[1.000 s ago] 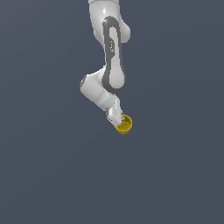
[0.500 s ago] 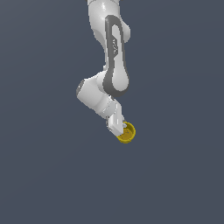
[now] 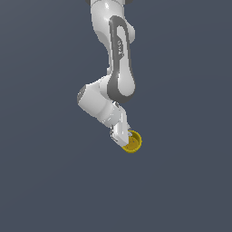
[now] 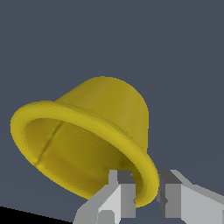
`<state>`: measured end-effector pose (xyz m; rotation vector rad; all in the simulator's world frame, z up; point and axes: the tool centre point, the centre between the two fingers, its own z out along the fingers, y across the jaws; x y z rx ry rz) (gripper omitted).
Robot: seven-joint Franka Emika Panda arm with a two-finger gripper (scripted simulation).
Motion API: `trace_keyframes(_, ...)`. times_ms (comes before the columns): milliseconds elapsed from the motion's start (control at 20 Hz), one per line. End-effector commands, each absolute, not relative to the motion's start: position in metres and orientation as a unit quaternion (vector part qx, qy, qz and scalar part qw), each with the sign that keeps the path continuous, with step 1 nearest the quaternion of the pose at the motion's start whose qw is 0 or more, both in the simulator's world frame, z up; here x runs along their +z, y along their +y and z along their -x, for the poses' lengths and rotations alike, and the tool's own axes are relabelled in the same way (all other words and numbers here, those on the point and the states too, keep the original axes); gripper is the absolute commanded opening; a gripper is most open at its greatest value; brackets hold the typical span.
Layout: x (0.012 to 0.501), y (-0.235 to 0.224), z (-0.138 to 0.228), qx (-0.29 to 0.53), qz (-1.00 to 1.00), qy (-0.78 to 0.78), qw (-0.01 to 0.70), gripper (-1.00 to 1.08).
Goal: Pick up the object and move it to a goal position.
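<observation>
In the wrist view, nearest the camera, the gripper has its two grey fingers clamped across the flared rim of the object, one finger inside the hollow and the other outside the wall. The rim section sits between the pads, and no gap shows on either side of it.

The object is a yellow cup-like piece with a wide brim and a rounded, closed crown. It is held tilted: the open mouth faces the lower left of the wrist frame and the crown points toward the upper right. Its long axis, from mouth to crown, therefore runs obliquely, neither upright nor level.

In the exterior view, the object hangs at the tip of the gripper, slightly below frame centre, with its darker hollow facing the camera. The white arm descends from the top edge of the frame. The grey ground behind is featureless, and contact with it cannot be judged.

Step in hand, as a judgement: the pick is made and the carry to the goal is in progress. No goal marker is visible. The next move calls for a steady translation that maintains clamping force, since an edge grip on a thin rim may let the piece pivot.
</observation>
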<state>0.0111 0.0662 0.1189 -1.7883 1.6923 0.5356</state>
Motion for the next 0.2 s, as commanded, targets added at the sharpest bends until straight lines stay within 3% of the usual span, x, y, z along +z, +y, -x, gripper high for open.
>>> trace_keyframes(0, 0.1210, 0.0663, -0.0141, 0.202, 0.676, 0.639, 0.307, -1.00)
trace_keyframes(150, 0.1207, 0.0663, -0.0134, 0.202, 0.676, 0.639, 0.307, -1.00)
